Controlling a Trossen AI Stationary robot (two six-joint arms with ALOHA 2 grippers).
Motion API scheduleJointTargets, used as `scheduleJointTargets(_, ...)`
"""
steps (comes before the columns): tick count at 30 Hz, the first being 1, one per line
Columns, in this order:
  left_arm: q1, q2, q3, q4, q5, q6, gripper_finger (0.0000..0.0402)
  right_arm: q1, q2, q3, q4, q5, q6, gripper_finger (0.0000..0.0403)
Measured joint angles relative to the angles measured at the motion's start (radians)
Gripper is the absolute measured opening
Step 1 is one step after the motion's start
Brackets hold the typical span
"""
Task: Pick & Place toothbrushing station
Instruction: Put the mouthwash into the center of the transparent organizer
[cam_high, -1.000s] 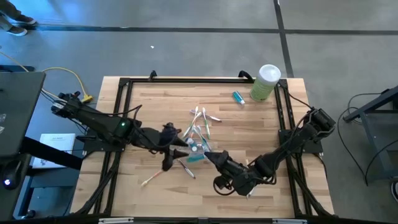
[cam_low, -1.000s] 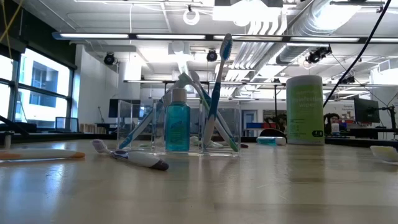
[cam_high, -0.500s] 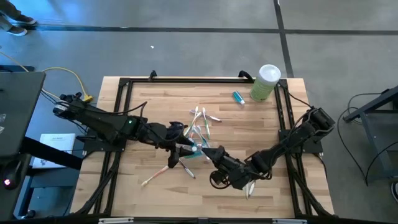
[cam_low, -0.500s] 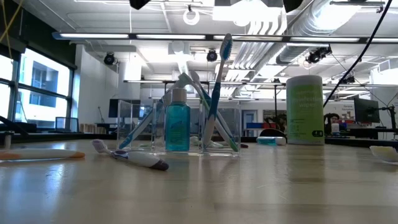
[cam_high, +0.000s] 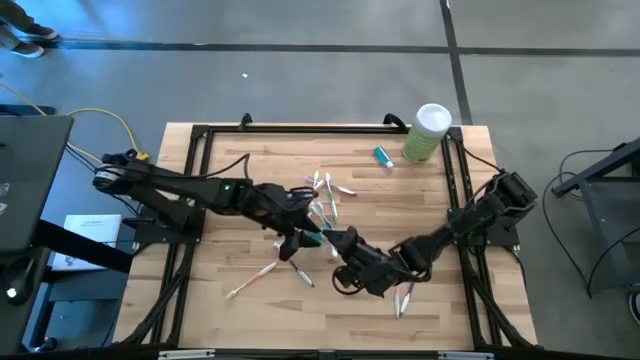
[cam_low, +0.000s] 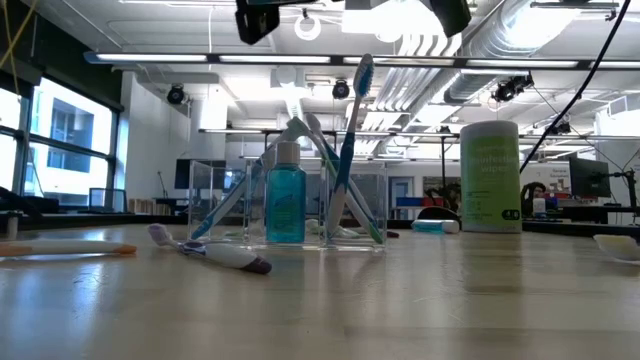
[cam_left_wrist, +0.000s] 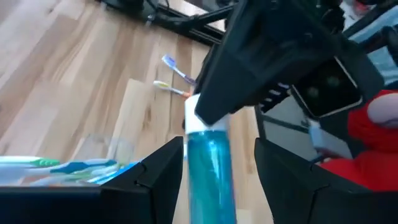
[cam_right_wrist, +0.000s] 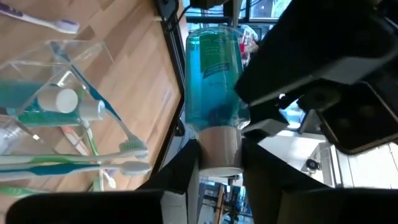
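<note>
Mid-table, above the clear cup (cam_low: 285, 205) of toothbrushes (cam_low: 345, 150), the right gripper (cam_right_wrist: 219, 163) clamps a blue bottle (cam_right_wrist: 214, 81) by its cap; the left gripper (cam_left_wrist: 214, 180) straddles it, fingers apart.

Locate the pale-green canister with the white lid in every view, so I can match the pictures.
High view: the pale-green canister stands at the table's far right corner.
Low view: the canister stands upright, right of centre.
Left wrist view: not in it.
Right wrist view: not in it.
Shared landmark: the small blue tube lying just beside the canister, also seen in the low view.
</note>
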Motion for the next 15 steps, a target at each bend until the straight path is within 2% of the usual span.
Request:
scheduleJointTargets(6, 0.017, 0.041, -0.001, 0.004, 0.049, 0.001, 0.0193, 0.001, 0.0, 0.0, -0.002, -0.024, 0.007, 0.0084)
scheduleJointTargets(15, 0.011, 0.053, -0.001, 0.011, 0.039, 0.011, 0.0184, 0.003, 0.0, 0.0, -0.01, -0.024, 0.012, 0.0084)
